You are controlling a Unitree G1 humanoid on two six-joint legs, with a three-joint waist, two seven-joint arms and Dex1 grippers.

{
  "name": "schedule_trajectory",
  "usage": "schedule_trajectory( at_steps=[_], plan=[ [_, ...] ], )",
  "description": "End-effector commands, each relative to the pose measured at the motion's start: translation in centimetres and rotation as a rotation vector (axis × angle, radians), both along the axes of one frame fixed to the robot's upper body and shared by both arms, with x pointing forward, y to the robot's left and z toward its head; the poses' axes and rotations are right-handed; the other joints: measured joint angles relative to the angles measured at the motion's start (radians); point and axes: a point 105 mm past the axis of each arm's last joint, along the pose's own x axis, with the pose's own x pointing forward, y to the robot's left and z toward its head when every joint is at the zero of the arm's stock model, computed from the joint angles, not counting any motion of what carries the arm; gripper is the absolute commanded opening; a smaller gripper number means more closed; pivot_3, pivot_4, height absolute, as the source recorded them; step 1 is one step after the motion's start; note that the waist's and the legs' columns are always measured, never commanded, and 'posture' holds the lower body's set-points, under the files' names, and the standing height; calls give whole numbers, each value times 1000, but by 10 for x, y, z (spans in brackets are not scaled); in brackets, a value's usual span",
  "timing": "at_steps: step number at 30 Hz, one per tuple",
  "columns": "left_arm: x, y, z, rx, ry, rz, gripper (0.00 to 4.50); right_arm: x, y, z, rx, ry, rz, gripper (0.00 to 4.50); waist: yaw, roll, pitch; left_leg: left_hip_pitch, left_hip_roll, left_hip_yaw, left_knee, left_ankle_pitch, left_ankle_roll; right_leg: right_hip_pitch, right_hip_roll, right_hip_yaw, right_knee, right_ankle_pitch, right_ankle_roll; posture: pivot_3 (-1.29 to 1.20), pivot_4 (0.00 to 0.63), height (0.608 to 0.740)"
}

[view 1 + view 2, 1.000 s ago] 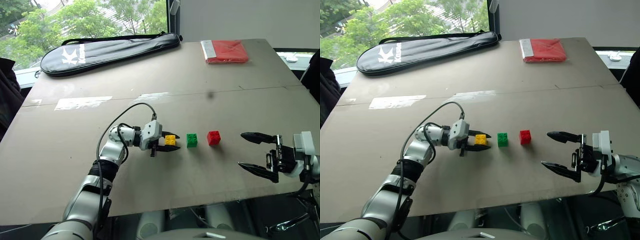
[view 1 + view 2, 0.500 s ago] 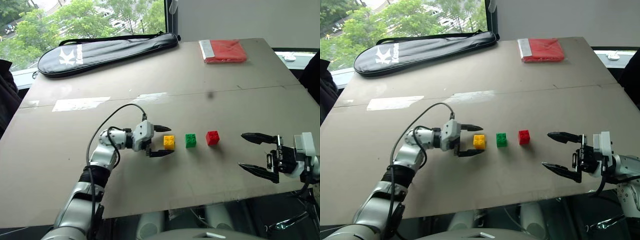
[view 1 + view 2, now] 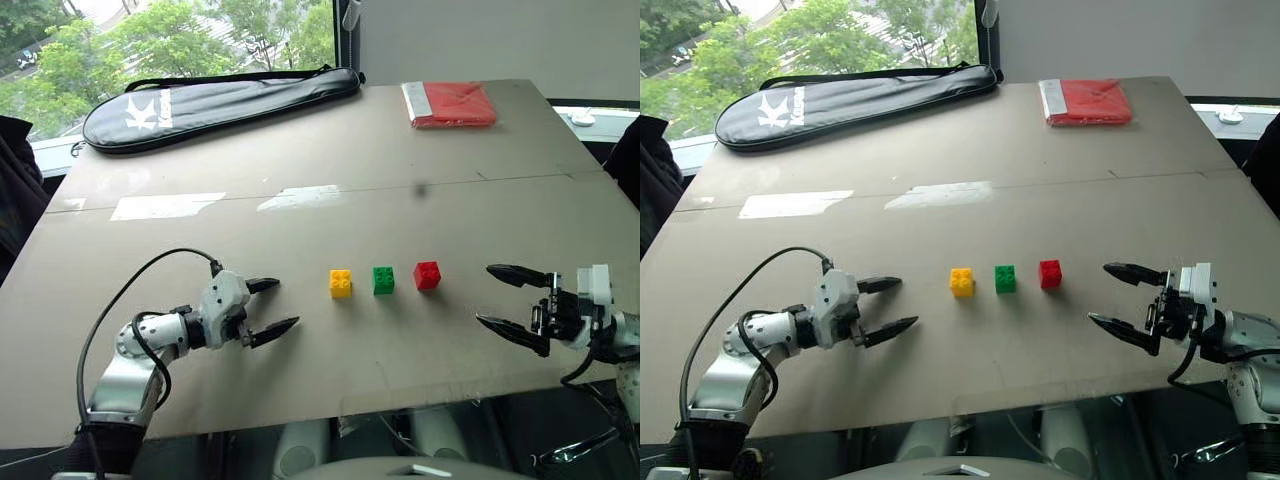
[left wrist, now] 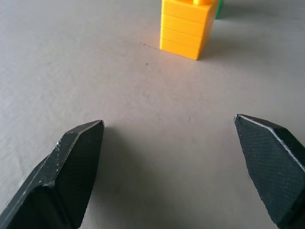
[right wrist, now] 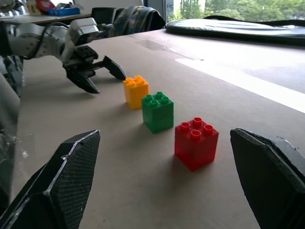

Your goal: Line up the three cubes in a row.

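standing in a straight left-to-right row on the table (image 3: 120, 270) are the yellow cube (image 3: 340, 283), the green cube (image 3: 383, 279) and the red cube (image 3: 427, 275), close together but not touching. left gripper (image 3: 267, 305) sits left of the yellow cube, apart from it, fingers spread wide and empty. right gripper (image 3: 512, 304) sits right of the red cube, also spread wide and empty. black racket bag (image 3: 220, 100) and red packet (image 3: 449, 102) lie at the far edge.
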Motion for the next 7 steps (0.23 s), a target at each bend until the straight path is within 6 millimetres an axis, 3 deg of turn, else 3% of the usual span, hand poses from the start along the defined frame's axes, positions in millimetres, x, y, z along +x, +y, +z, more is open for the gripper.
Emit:
schedule_trajectory(
  at_steps=[1,7],
  plan=[
    [-17,-2,-8,6,21,89,4479,3,-18,-4,-51,-31,-93,4500,-2,0,0,0,0,1,0,0,0,0,0,1,0,0,0,0,150,701],
    [-35,-6,-19,-3,44,172,4479,4,-28,-19,-90,-5,-129,4500,-1,1,-1,2,0,5,-1,0,0,0,0,5,0,0,0,0,150,701]
  ],
)
